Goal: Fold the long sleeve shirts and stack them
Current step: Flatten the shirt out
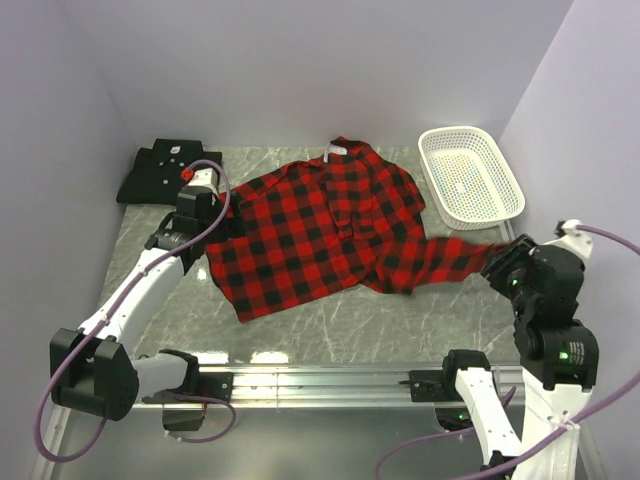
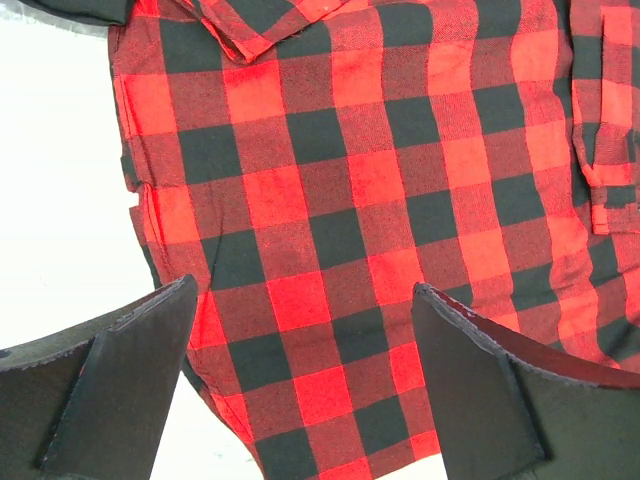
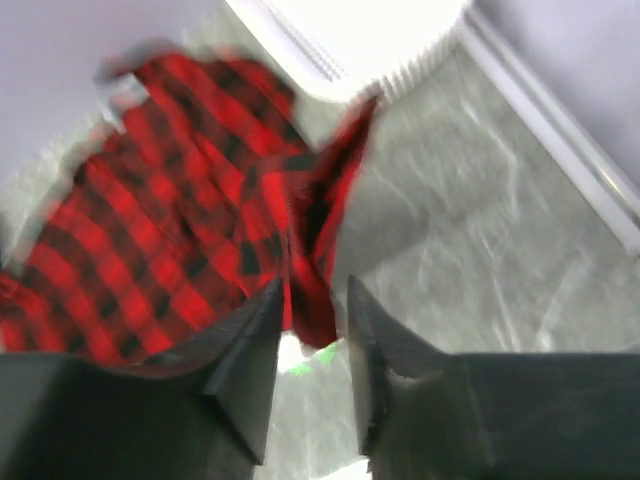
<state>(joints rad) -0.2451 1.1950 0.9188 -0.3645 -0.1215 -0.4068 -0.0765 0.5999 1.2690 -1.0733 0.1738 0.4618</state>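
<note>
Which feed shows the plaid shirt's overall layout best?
Top external: the whole plaid shirt lies spread out, one sleeve stretched to the right gripper. Left wrist shows only a close patch of its body; right wrist is blurred, the sleeve between the fingers.

View was motion-blurred. Plaid shirt (image 3: pixel 150 230) lay rumpled on the marbled table (image 3: pixel 480 220), left of centre. One sleeve (image 3: pixel 325 190) ran from near the white basket (image 3: pixel 420 65) down between the fingers (image 3: pixel 250 370) of the right gripper (image 3: pixel 312 290). Jaws stood slightly apart; couldn't tell if they pinched the cloth.
</note>
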